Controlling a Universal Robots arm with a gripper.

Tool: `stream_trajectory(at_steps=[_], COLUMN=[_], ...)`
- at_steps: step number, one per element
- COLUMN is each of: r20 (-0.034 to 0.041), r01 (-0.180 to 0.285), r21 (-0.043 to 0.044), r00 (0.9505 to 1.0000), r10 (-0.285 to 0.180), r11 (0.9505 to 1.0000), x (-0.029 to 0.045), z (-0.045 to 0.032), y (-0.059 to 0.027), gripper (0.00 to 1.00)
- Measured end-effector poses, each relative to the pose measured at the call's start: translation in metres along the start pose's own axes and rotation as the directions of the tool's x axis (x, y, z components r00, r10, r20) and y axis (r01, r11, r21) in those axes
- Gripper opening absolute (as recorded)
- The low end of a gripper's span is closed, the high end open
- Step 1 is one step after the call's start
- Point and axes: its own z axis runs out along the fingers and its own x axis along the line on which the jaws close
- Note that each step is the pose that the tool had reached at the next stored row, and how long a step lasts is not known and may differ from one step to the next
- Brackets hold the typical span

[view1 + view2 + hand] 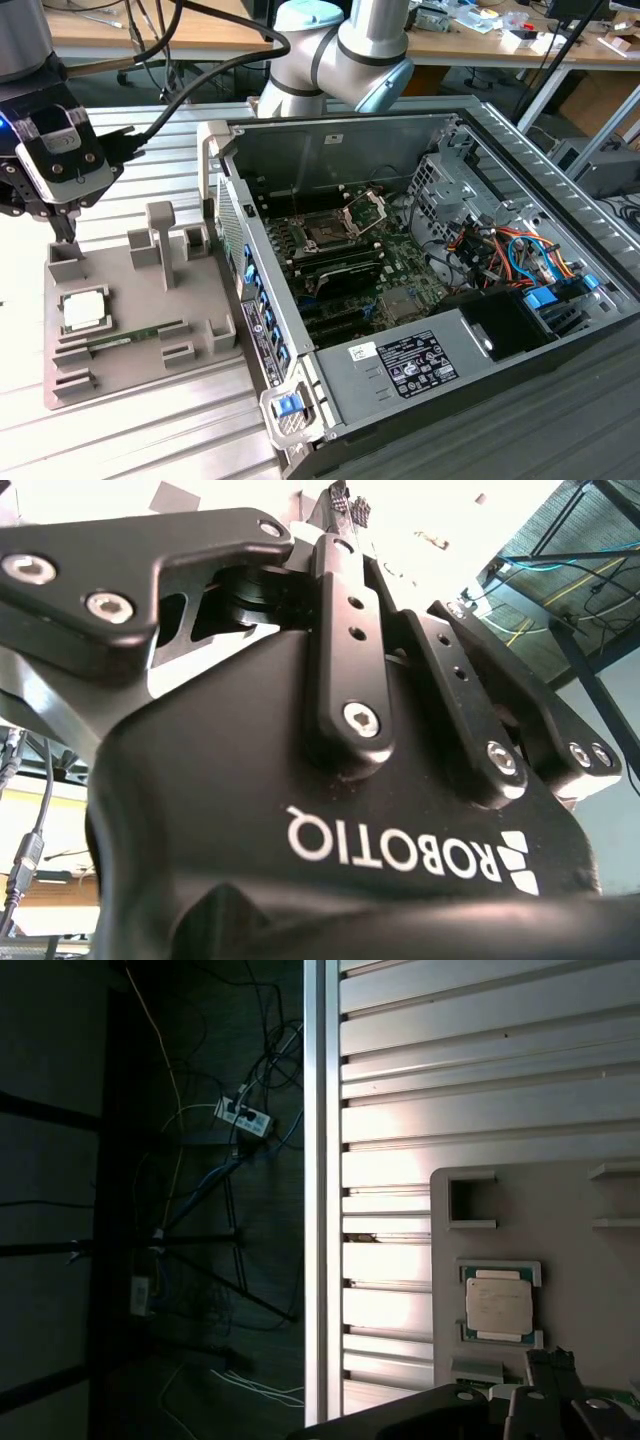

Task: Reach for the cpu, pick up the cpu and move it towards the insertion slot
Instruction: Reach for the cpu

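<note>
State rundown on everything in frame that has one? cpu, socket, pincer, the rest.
cpu: seated in its pocket on the fixture, metal face up, not gripped.
pincer: hovering over a corner of the fixture, apart from the cpu.
insertion slot: bracket swung open, socket looks empty.
memory stick: resting in its fixture groove.
computer case: side panel off, interior exposed.

You have the chip (84,309) lying on the tray (125,295) near your claw (67,235); the socket (325,232) sits inside the computer case (330,140), well apart, toward the exterior view's right.
</note>
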Motion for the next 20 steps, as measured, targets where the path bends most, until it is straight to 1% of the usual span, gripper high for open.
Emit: stream_trajectory(at_steps=[20], r20=[0.0], r01=[0.0], r21=[0.0], r00=[1.0], r10=[0.0], r11=[1.0], x=[0.0], z=[0.0051], y=[-0.0002], gripper=[0.1])
